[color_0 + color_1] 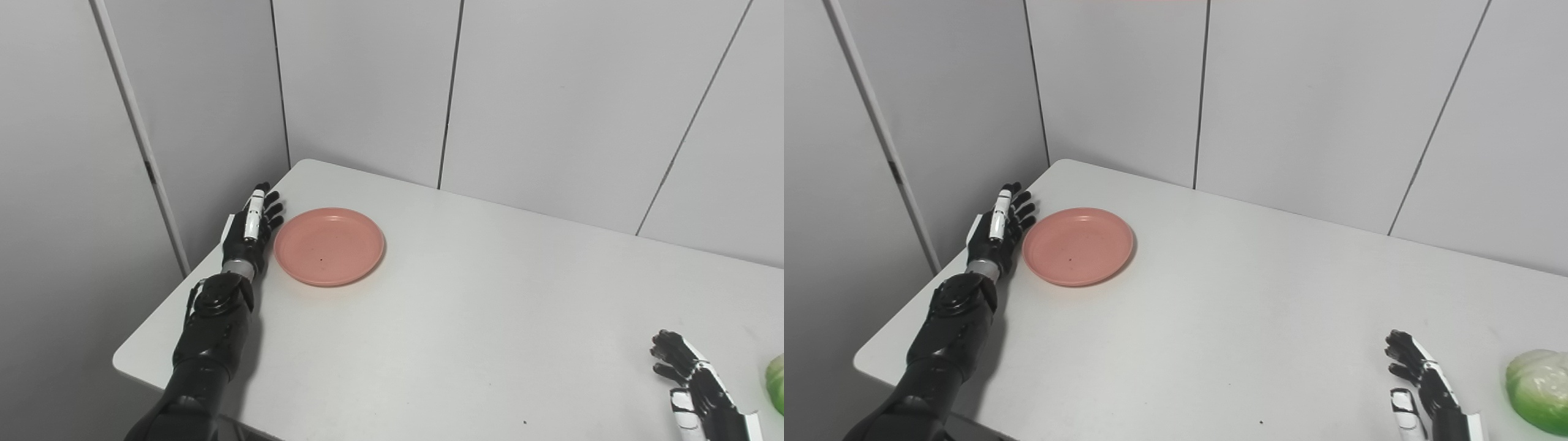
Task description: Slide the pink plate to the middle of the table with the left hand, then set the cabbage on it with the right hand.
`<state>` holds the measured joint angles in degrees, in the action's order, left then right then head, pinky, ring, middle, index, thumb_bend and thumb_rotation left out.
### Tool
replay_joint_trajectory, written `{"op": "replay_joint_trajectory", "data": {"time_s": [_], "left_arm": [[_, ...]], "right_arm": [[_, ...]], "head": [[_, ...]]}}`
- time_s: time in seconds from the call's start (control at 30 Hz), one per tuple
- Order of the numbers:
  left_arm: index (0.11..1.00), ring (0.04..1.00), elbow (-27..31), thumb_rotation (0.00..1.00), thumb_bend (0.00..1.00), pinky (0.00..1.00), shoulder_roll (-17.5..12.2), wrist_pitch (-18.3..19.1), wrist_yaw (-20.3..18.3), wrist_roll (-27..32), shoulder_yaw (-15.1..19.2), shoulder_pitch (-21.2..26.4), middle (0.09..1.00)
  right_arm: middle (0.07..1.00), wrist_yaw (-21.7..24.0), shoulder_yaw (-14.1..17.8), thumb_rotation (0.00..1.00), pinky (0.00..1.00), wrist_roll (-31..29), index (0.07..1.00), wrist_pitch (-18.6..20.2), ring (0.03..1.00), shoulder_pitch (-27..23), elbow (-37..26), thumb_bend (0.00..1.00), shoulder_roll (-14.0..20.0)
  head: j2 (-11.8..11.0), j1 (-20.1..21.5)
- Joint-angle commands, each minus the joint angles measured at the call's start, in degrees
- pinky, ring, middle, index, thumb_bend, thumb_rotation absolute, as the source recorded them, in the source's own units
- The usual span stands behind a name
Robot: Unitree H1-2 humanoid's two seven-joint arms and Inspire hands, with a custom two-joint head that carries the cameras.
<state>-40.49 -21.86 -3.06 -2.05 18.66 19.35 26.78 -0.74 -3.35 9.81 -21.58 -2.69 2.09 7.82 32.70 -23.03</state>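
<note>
Our left robot hand (252, 228), fingers spread and empty, stands beside the pink plate (329, 245) far left on the white surface (465, 318); our right robot hand (1424, 380), fingers apart, rests near the cabbage (1537, 389) at the near right.

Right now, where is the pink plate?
The pink plate sits near the table's far left corner, right beside the open left hand.

Your left hand (252, 228) is stretched far forward on a straight arm, fingers extended and apart, set on edge and holding nothing. Your right hand (1421, 381) sits low and near you, fingers loosely spread, empty.
</note>
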Motion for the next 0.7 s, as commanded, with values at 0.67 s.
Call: {"op": "replay_joint_trajectory", "data": {"time_s": [0.67], "left_arm": [[0.924,0.924,7.32,1.00,0.42,0.91,4.51,9.02,-4.38,1.15,-4.35,-0.85,0.932]], "right_arm": [[0.807,-0.48,0.74,1.00,0.74,1.73,0.806,0.53,0.795,-0.04,2.28,0.29,0.13]], "head": [[1.32,2.68]]}}
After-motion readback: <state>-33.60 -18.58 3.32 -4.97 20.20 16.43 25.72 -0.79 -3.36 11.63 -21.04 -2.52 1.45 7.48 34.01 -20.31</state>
